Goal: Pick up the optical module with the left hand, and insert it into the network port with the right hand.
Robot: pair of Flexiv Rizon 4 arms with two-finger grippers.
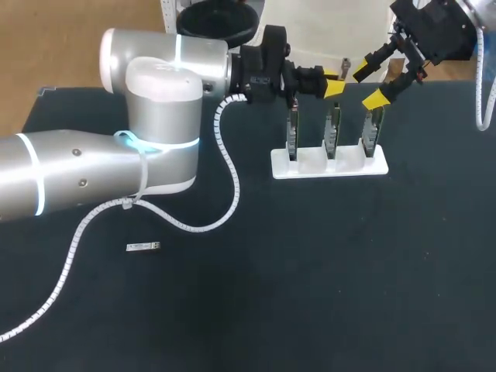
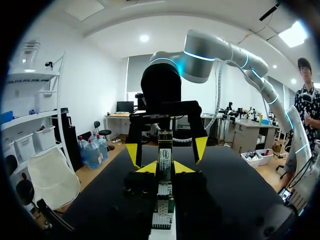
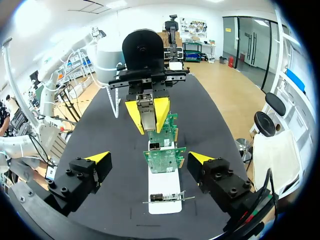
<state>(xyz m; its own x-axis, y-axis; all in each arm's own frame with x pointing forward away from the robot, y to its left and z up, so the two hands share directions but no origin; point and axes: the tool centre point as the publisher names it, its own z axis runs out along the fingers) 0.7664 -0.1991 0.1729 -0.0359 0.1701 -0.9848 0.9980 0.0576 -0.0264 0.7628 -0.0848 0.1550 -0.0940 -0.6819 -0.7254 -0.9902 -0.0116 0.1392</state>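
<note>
Loose silver part (image 1: 143,246) lies on table (image 1: 310,294) by left arm (image 1: 93,178); left gripper (image 1: 333,81) jaws clamped on optical module (image 2: 164,159) above card rack (image 1: 329,164), right gripper (image 1: 370,85) jaws apart facing it; risk: off-centre handover grip would tilt module and jam it at insertion.
</note>
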